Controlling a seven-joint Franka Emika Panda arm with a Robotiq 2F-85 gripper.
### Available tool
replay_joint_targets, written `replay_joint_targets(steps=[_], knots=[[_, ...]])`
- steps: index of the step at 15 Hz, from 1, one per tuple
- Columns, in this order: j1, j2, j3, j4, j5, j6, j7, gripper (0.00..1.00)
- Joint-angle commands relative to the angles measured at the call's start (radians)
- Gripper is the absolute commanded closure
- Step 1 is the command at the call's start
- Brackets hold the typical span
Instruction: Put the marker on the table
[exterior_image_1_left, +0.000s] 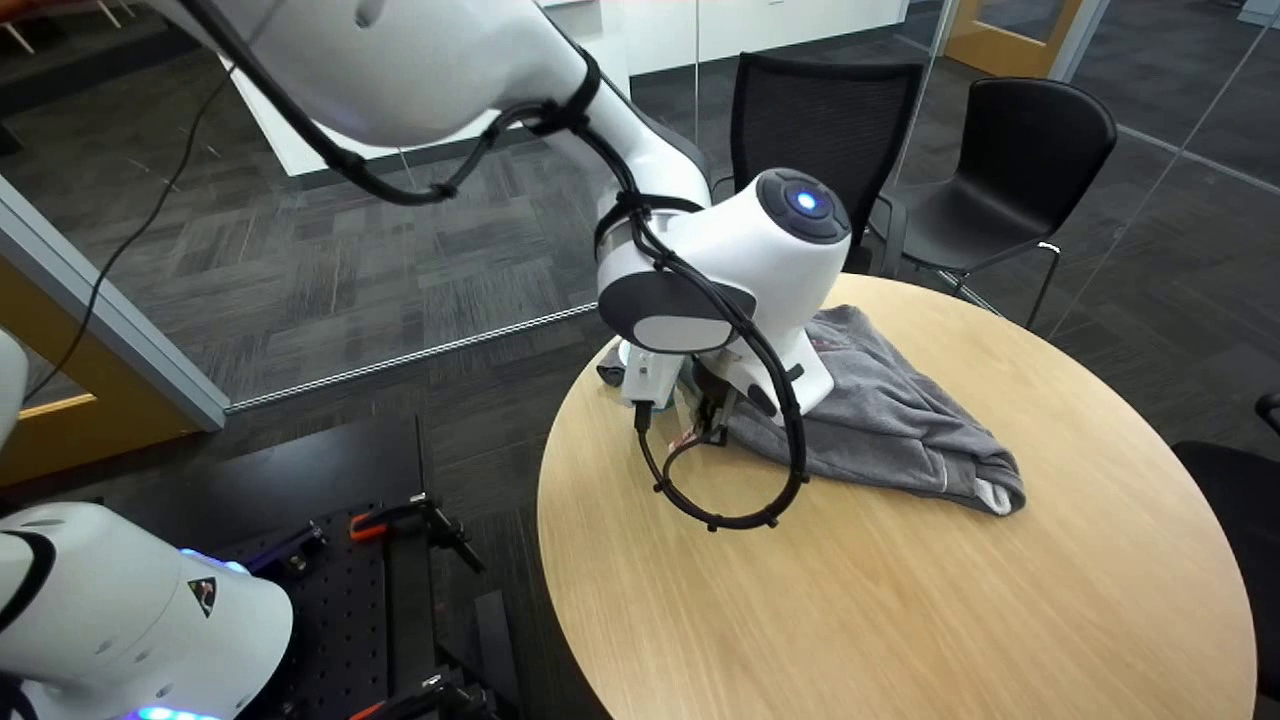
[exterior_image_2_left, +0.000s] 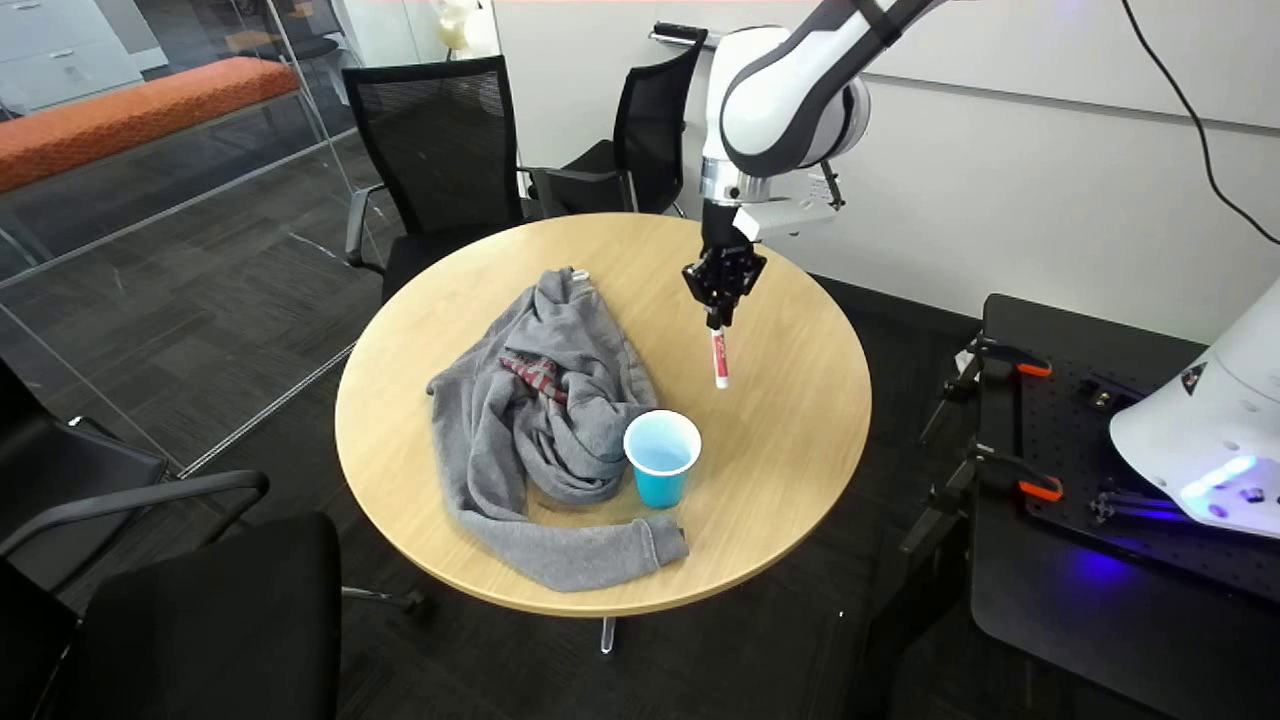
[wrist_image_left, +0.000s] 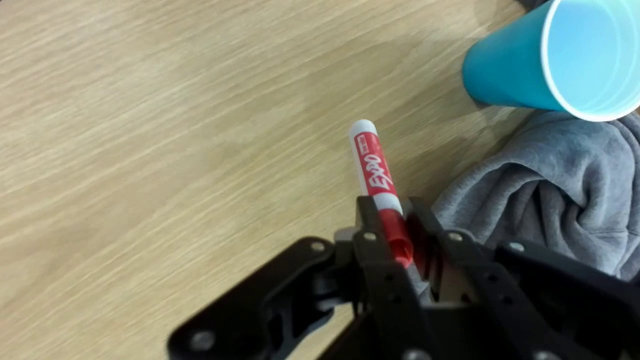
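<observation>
The marker (wrist_image_left: 374, 162) is a red and white pen with a red cap. My gripper (wrist_image_left: 391, 204) is shut around its capped end in the wrist view, and the white end points away from the jaws. In an exterior view the marker (exterior_image_2_left: 720, 360) hangs nearly upright below the gripper (exterior_image_2_left: 719, 322), over the table (exterior_image_2_left: 800, 430). Its lower end is clear of the wood. In an exterior view the arm and cable mostly hide the gripper (exterior_image_1_left: 712, 425). The table (exterior_image_1_left: 900, 600) is round with a light-wood top, and its surface fills much of the wrist view (wrist_image_left: 150, 150).
A blue cup (exterior_image_2_left: 660, 485) stands on the table beside a crumpled grey cloth (exterior_image_2_left: 560, 430). The cup (wrist_image_left: 515, 70) and cloth (wrist_image_left: 565, 190) lie to the right in the wrist view. Black chairs (exterior_image_2_left: 435, 150) surround the table. A black cable (exterior_image_1_left: 780, 440) loops at the wrist.
</observation>
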Motion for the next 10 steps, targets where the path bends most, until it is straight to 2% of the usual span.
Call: replay_joint_targets(steps=[1, 10], knots=[[-0.021, 0.125, 0.018, 0.137, 0.012, -0.082, 0.000, 0.95], [-0.011, 0.368, -0.007, 0.391, -0.006, -0.200, 0.096, 0.95]])
